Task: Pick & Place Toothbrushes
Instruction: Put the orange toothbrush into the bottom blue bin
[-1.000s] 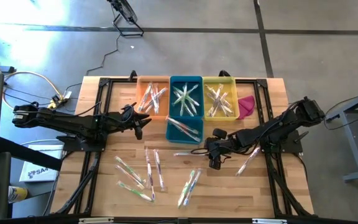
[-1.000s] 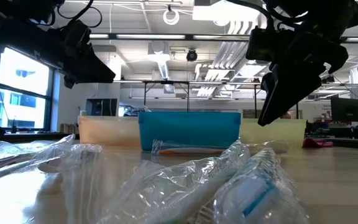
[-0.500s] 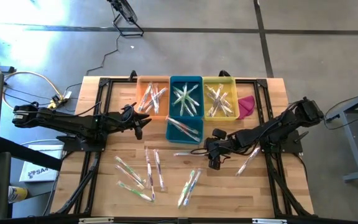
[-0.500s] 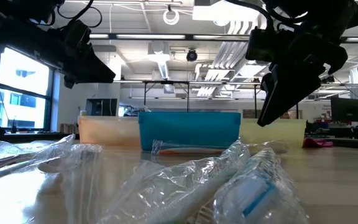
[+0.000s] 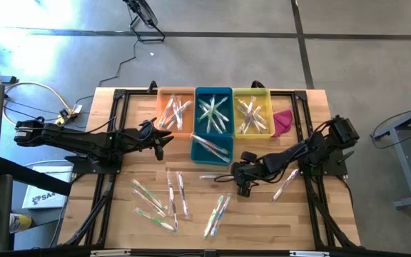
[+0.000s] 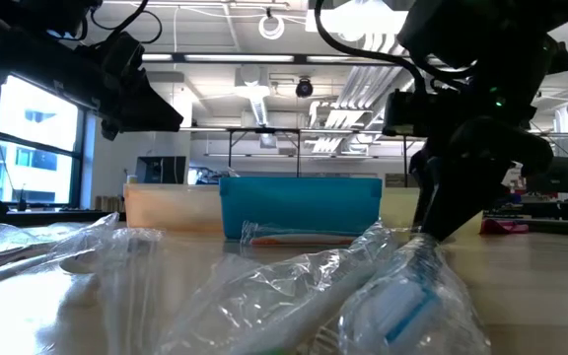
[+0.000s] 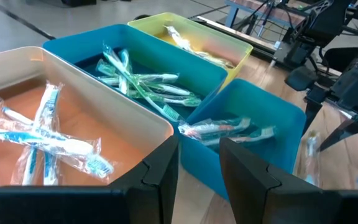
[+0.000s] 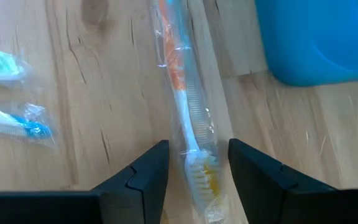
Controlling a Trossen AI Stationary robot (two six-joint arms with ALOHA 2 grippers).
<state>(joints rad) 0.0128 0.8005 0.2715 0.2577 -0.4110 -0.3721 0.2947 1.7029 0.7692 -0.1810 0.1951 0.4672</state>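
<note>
Several wrapped toothbrushes (image 5: 155,203) lie loose on the wooden table's near half, with more in the bins at the back. One with an orange and white handle (image 8: 185,112) lies flat on the wood near the small blue bin (image 5: 212,148). My right gripper (image 8: 197,149) hangs open low over this toothbrush, pointing steeply down, with a finger on either side of its bristle end and not touching it. It also shows in the high view as the right gripper (image 5: 242,188). My left gripper (image 5: 160,146) waits open in the air before the orange bin (image 5: 175,113).
A row of orange, blue (image 5: 213,111) and yellow (image 5: 252,111) bins holds wrapped toothbrushes at the far side. A pink cloth (image 5: 282,121) lies to the right of the yellow bin. One more toothbrush (image 5: 285,184) lies under the right arm. Black frame rails run along both table sides.
My right gripper has come down toward the table, over the orange-handled toothbrush, and has tipped a little more steeply downward. Its fingers have stayed apart. The toothbrushes have not moved.
</note>
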